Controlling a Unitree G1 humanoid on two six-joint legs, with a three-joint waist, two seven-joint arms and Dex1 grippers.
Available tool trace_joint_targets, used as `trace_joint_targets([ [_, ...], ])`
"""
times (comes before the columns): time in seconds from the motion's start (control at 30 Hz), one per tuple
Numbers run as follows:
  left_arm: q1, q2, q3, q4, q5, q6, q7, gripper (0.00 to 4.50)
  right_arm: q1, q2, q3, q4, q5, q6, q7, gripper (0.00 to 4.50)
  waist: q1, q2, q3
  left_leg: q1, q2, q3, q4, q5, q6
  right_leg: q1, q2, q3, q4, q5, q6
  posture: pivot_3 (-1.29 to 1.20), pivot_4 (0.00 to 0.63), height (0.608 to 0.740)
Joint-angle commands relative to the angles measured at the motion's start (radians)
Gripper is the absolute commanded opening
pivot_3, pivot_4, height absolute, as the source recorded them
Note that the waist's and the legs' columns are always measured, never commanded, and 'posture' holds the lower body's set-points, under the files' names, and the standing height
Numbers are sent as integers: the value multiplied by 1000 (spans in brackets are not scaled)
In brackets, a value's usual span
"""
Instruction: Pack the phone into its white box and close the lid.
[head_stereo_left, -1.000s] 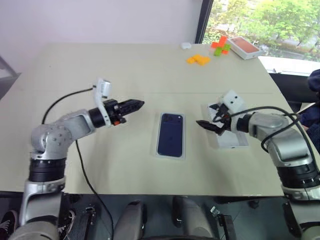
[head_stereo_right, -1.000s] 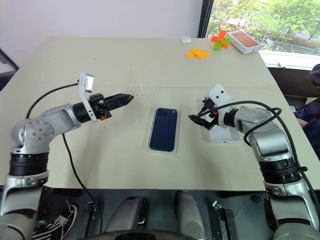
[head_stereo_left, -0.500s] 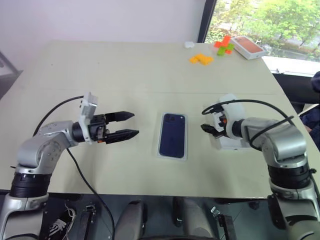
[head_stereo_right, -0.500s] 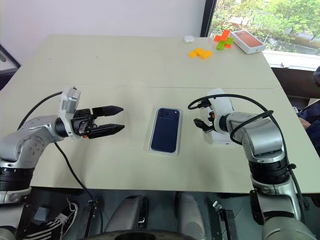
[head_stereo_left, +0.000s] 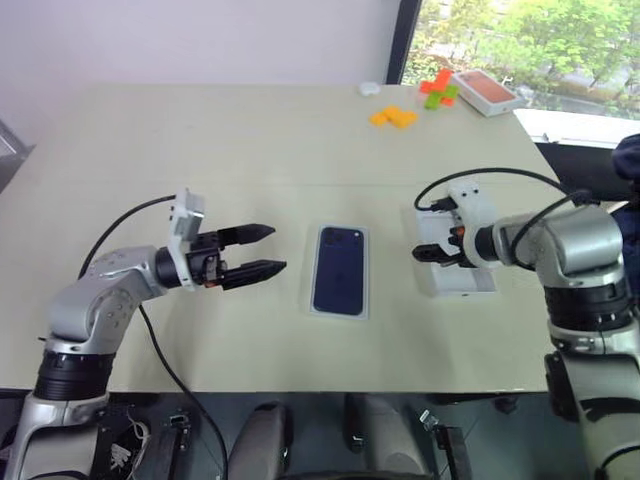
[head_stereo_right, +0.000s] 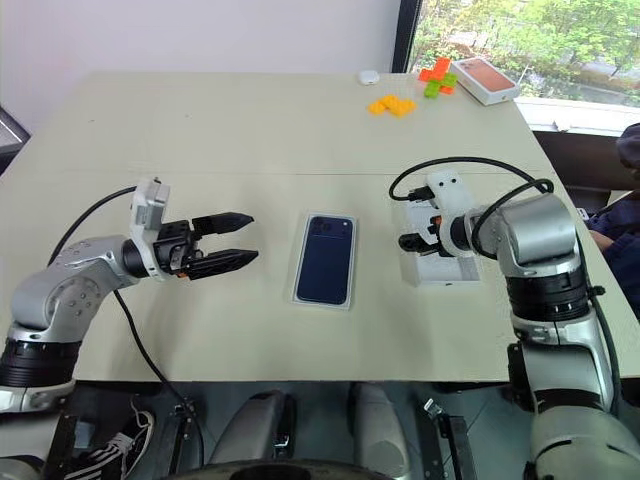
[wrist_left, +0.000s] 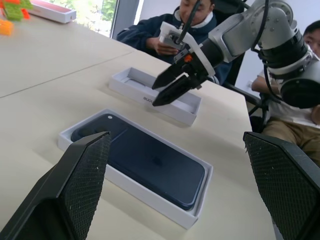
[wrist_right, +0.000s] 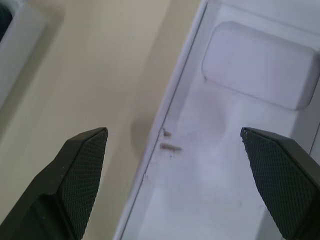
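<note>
Both grippers gape, left (head_stereo_left: 262, 251), right (head_stereo_left: 428, 250) hiding part of the lid (head_stereo_left: 458, 283) (phone (head_stereo_left: 339, 269) boxed).

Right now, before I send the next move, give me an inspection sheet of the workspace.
Surface: beige table, one seam across.
Job's things: phone lies in the white box at centre; lid lies open side up to its right.
Clutter: orange blocks, orange and green blocks, orange-topped box, small white object at far edge.
Grippers: left gripper open, left of the phone; right gripper open, above the lid.
Cables: black cable trails off the near edge from the left arm.
Surroundings: window with trees; people seated beside the table.
</note>
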Motion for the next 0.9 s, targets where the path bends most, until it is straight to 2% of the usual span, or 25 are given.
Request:
trace_joint_targets([
  [0.03,-6,-8,4,-45,-7,13,17,4456,-89,-13,3,58,40,32,29,4500,-5,0,0,0,0,0,0,0,0,0,0,0,0,0,0,0,150,740],
  [0.2,-4,-28,0,-61,-1,14,38,4456,-199,-1,42,234,88,35,5,4500,-4,0,0,1,1,0,0,0,0,0,2,0,1,0,0,0,150,740],
  [0.37,-3,-46,3,-71,8,1,55,4456,-233,34,46,331,97,35,-71,4500,-2,0,0,0,1,0,0,0,0,0,2,0,0,0,0,0,150,740],
  [0.7,12,-58,15,-96,-1,5,81,4456,-203,65,40,332,132,35,-196,4500,-2,1,0,0,1,0,0,0,1,0,1,0,0,1,1,0,150,740],
  [0.8,13,-61,15,-103,-4,7,87,4500,-193,65,45,311,151,35,-217,3601,-1,1,0,0,1,0,0,0,1,0,1,0,0,1,1,0,150,740],
  [0.9,10,-63,15,-105,-6,8,93,4500,-178,64,51,287,166,35,-238,2128,-2,1,0,1,1,0,0,0,1,0,1,0,0,1,1,0,150,740],
])
